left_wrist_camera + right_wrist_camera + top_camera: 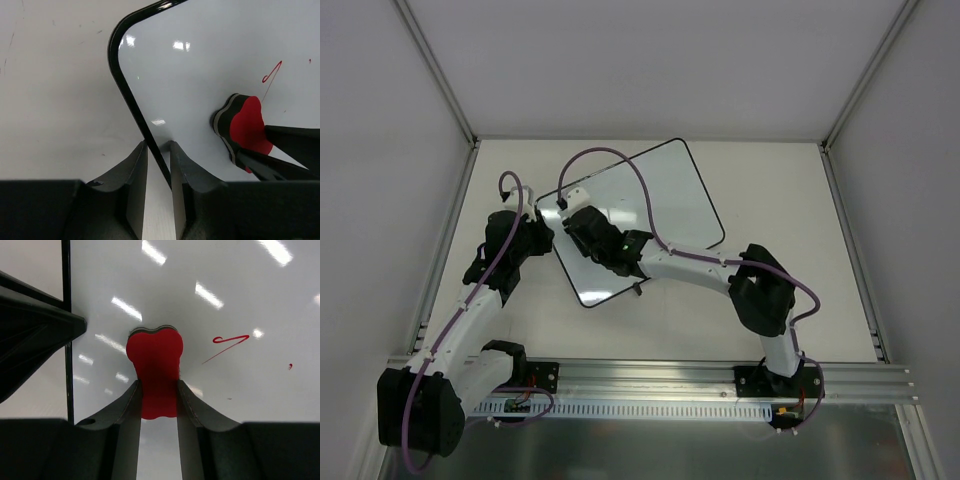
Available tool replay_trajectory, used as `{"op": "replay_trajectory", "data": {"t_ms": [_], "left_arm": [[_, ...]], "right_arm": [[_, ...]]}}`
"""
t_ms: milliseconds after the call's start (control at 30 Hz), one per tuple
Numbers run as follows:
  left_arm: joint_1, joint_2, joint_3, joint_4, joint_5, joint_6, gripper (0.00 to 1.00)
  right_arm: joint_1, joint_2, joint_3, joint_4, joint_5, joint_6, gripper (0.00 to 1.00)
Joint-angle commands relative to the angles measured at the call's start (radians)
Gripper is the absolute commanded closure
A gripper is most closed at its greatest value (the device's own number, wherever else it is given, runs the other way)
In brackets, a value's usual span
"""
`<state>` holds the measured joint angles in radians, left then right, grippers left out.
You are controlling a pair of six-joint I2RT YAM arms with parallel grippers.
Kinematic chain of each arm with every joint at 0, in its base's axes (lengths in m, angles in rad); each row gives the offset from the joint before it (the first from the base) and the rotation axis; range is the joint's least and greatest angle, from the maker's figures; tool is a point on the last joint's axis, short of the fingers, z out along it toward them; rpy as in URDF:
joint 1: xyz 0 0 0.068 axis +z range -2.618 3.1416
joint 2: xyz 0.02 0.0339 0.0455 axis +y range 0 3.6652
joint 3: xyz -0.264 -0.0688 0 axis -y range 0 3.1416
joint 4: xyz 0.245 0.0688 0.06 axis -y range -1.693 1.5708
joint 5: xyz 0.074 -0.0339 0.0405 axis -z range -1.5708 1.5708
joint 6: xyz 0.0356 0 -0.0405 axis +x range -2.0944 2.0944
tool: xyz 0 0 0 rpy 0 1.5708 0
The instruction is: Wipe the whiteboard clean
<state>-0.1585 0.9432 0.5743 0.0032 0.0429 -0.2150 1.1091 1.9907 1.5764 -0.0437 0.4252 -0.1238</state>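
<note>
Pinching lobed red eraser point(155, 352), right hand point(157, 386), glossy black-rimmed whiteboard point(225, 300)

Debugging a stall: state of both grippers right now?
Left gripper: closed on the whiteboard edge.
Right gripper: closed on the red eraser.

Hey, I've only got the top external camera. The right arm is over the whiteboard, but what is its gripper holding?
Observer: The right gripper is shut on a red eraser held against the whiteboard.
Operator: Any ink left?
Observer: Yes, a red hooked stroke and a red dot beside the eraser.
Operator: And the other arm?
Observer: The left gripper has a finger on each side of the board's black rim; whether it pinches, I cannot tell.
</note>
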Motion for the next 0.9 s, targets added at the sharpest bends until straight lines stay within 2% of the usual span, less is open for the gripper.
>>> {"op": "replay_trajectory", "data": {"t_ms": [0,300,367,600,867], "left_arm": [[-0.044,0.011,0.001,-0.04,0.081,0.025,1.0],[-0.047,-0.001,-0.004,-0.042,0.083,0.031,1.0],[-0.047,-0.003,-0.005,-0.043,0.083,0.032,1.0],[-0.058,-0.006,-0.008,-0.042,0.071,0.051,1.0],[-0.087,-0.011,-0.01,-0.042,0.048,0.06,1.0]], "right_arm": [[-0.015,0.011,-0.013,-0.036,0.035,0.013,1.0],[-0.138,-0.118,-0.093,-0.058,0.332,-0.007,1.0],[-0.169,-0.133,-0.105,-0.061,0.356,-0.005,1.0],[-0.189,-0.104,-0.04,-0.061,0.233,0.01,1.0],[-0.083,0.037,0.114,-0.116,0.147,0.016,1.0]]}}
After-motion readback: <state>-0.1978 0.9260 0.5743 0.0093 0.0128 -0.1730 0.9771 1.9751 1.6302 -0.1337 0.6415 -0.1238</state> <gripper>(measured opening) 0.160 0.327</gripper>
